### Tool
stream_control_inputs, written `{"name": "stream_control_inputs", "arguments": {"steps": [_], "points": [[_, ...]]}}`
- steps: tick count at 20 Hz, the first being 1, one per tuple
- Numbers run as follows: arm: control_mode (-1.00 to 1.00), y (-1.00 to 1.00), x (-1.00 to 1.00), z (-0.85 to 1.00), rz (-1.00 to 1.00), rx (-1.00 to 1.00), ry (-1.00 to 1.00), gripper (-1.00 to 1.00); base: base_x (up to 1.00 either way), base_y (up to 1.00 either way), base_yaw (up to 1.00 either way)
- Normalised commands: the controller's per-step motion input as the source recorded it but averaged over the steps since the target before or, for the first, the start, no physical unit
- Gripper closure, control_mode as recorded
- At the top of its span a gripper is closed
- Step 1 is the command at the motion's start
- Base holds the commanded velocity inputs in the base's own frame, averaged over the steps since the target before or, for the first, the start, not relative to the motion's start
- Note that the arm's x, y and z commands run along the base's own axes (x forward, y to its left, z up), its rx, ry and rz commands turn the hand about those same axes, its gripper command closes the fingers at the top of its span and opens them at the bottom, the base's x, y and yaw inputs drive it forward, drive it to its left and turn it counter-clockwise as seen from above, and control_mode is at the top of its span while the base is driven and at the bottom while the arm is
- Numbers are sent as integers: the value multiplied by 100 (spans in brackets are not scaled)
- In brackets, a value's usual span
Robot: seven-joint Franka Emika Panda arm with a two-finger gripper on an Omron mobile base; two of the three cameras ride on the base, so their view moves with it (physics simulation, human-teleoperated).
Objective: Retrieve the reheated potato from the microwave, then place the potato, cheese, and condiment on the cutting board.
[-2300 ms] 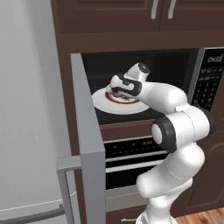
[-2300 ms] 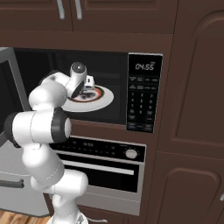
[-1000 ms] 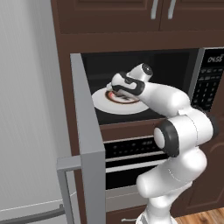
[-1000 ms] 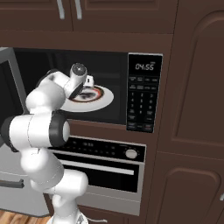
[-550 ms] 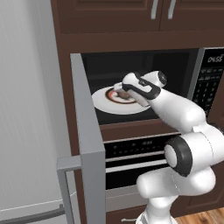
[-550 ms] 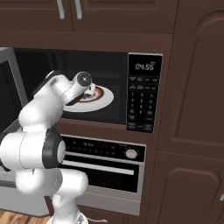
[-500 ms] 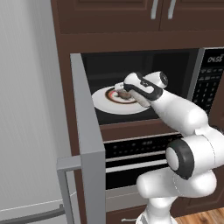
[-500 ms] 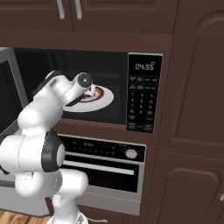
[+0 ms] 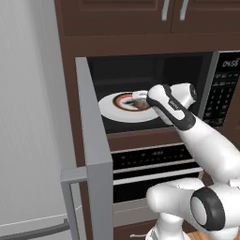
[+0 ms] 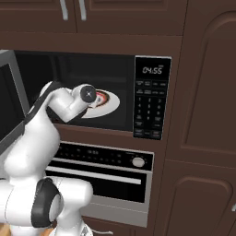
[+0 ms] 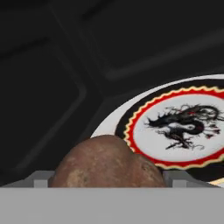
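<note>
Inside the open microwave [image 9: 215,93], the end effector [image 9: 140,100] is closed around the potato [image 11: 107,162] over the dragon-printed plate [image 11: 175,122], not spread wide.

Brown potato [image 11: 105,162] inside open microwave [image 9: 215,89]

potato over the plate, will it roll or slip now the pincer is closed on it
The potato looks rounded and lumpy, so it may roll or twist a little in the pincer if squeezed off-centre. It appears solid, so it probably won't sag. The pincer is closed on either side of it, and its matte brown skin should grip reasonably well.
</note>
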Motion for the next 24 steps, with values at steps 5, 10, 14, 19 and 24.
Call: {"name": "stream_control_inputs", "arguments": {"steps": [5,10,14,19,24], "points": [[-100,-7,-62,42,-1,-3,0,100,0,0,0],[-100,-11,-57,37,-2,-11,2,100,0,0,0],[-100,-17,-70,23,-5,-7,1,100,0,0,0],[-100,-20,-76,17,-3,-2,2,100,0,0,0],[-100,-18,-73,10,0,-9,0,100,0,0,0]]}}
